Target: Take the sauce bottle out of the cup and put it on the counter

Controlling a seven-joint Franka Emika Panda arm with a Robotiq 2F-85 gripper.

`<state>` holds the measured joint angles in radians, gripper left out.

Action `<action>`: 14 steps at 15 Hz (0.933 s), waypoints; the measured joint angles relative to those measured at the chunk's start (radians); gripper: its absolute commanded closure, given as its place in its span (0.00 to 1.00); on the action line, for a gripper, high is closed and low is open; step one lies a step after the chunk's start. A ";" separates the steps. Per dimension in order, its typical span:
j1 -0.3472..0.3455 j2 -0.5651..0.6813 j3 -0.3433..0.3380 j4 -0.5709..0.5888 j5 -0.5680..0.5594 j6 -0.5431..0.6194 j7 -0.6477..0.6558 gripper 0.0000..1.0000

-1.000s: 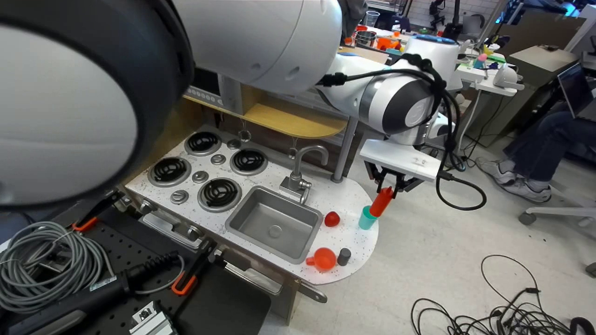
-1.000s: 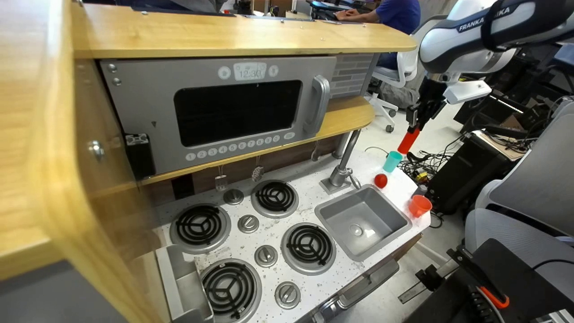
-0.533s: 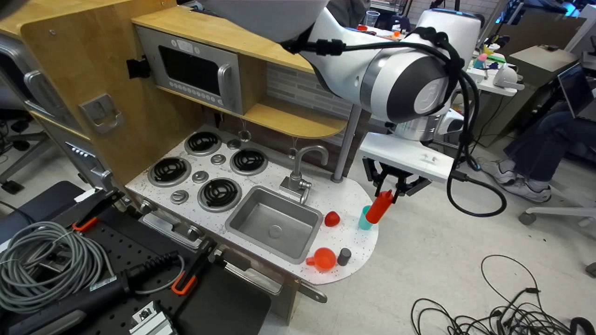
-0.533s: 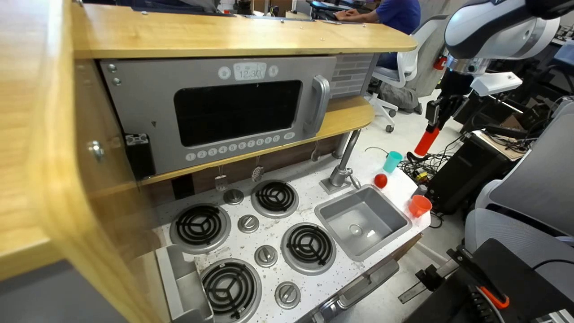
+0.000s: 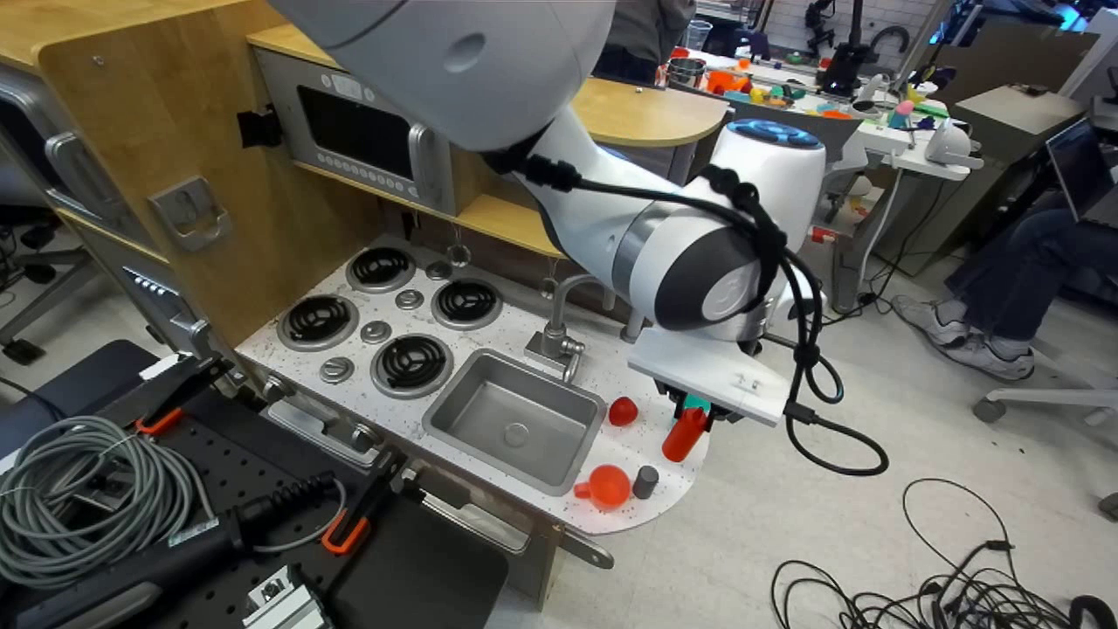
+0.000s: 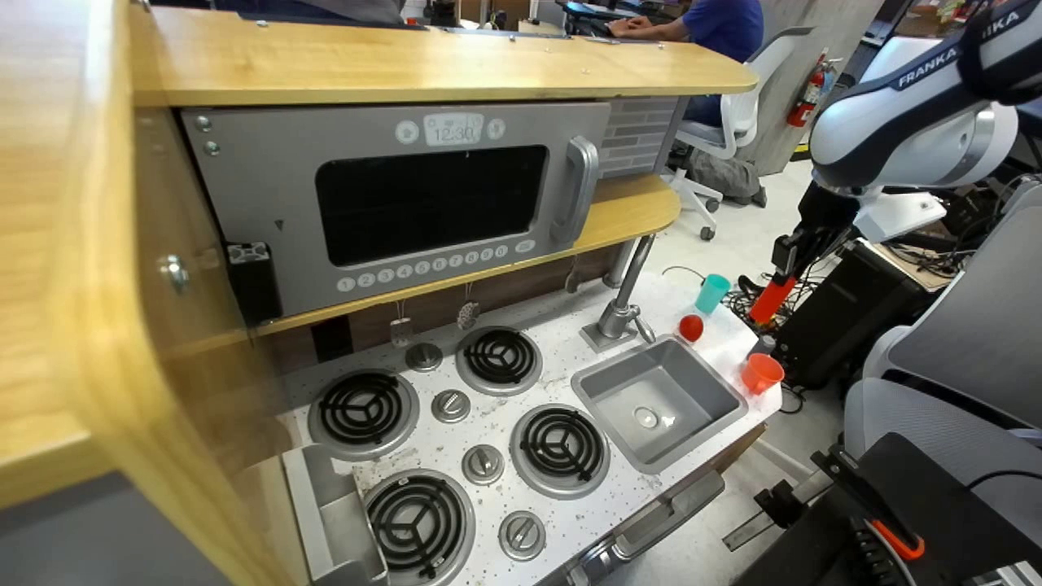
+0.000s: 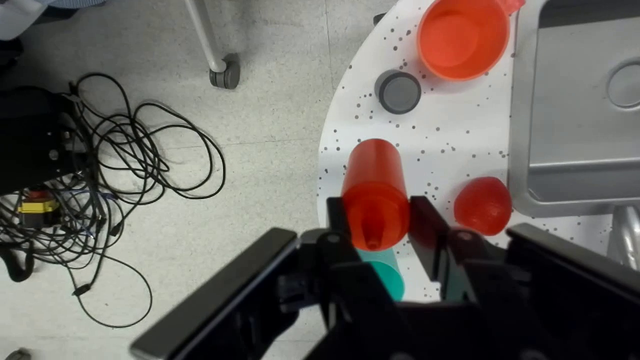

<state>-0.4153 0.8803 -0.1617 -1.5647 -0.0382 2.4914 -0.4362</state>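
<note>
The sauce bottle is a red cylinder with a nozzle. It shows in both exterior views (image 5: 684, 437) (image 6: 770, 302) and in the wrist view (image 7: 374, 167). My gripper (image 7: 378, 215) is shut on the bottle near its nozzle end and holds it tilted. The bottle's lower end appears over the rounded end of the white counter (image 5: 651, 447), between the cup and a grey cylinder; its exact height cannot be told. The teal cup (image 6: 713, 294) stands upright on the counter, apart from the bottle. In the wrist view the cup (image 7: 391, 277) is partly hidden behind the bottle and a finger.
A red round fruit (image 5: 623, 411) lies beside the sink (image 5: 515, 411). An orange mug (image 5: 609, 487) and a dark grey cylinder (image 7: 400, 92) stand near the counter's front corner. The faucet (image 5: 559, 323) and a wooden shelf (image 6: 635, 213) rise behind.
The bottle was close to the cup's mouth, then moved away from it. It has since come down and shifted toward the grey cylinder, still in my gripper. The cup has stayed put.
</note>
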 measured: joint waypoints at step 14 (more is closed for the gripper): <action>0.051 0.049 0.006 -0.099 -0.064 0.202 0.009 0.90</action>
<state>-0.3646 0.9292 -0.1561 -1.6641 -0.1022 2.6937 -0.4272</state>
